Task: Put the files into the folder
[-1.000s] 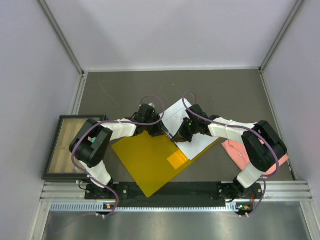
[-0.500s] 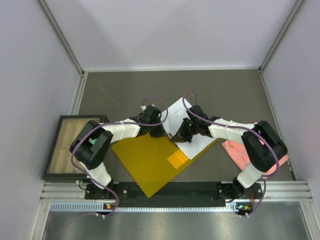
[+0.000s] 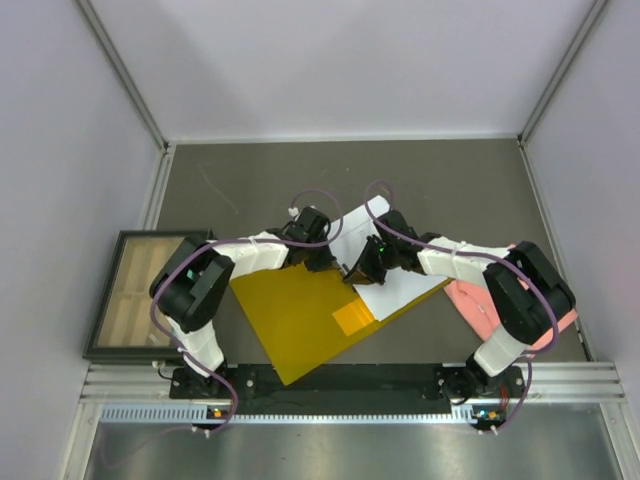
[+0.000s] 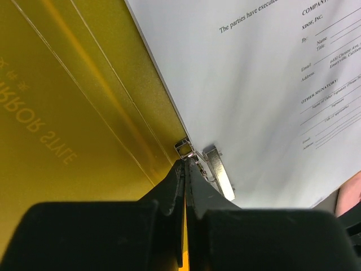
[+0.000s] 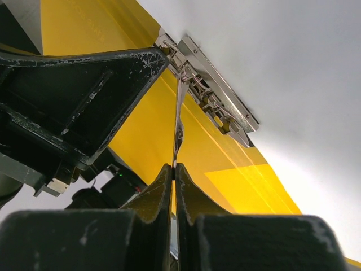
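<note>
The folder (image 3: 295, 325) is laid open on the counter (image 3: 250, 180), between the two arms. The files (image 3: 398, 292) are seen lying on its far right half, their edge against the clip (image 5: 217, 99). Whether they are caught under it cannot be told. The left gripper (image 4: 185, 165) is pressed shut at the clip's corner, with nothing clearly held. The right gripper (image 5: 174, 169) is closed on the clip's thin lever. Since a second ago the left gripper has been closed from a wider gap and carried rightward, and the folder has been turned slightly. One folder, one clip, one pink cloth (image 3: 475, 300) and one tray (image 3: 160, 236) are counted. The sheets cannot be counted.
</note>
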{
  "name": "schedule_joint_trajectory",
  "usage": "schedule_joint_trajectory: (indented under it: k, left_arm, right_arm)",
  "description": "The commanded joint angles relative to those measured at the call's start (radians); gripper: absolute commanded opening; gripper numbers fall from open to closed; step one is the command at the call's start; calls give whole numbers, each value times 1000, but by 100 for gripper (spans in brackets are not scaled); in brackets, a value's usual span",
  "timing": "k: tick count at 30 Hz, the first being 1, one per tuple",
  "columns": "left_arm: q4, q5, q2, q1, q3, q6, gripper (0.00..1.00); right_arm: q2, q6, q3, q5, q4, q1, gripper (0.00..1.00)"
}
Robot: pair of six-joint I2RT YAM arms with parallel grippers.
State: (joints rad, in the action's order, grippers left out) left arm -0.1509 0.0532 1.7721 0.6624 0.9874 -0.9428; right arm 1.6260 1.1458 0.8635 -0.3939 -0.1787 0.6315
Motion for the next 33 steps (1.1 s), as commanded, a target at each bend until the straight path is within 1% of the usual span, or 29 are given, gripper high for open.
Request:
schedule_joint_trajectory:
  k: [1,9,15,33]
  left_arm:
    - [-84,-39,75,8,33,70,0]
    - [-116,-32,116,6,43,140,0]
    - [-128,-39,122,6,54,160,0]
    - [-128,-44,150,-4,36,185,0]
  right_arm:
    - [17,-89,-11,61,-70,-4,0]
    - [28,-185,-15,138,-136,-16,0]
    - [34,-239,-17,193,-183,-30,0]
    - [101,-279,-24,250,-186,-61,0]
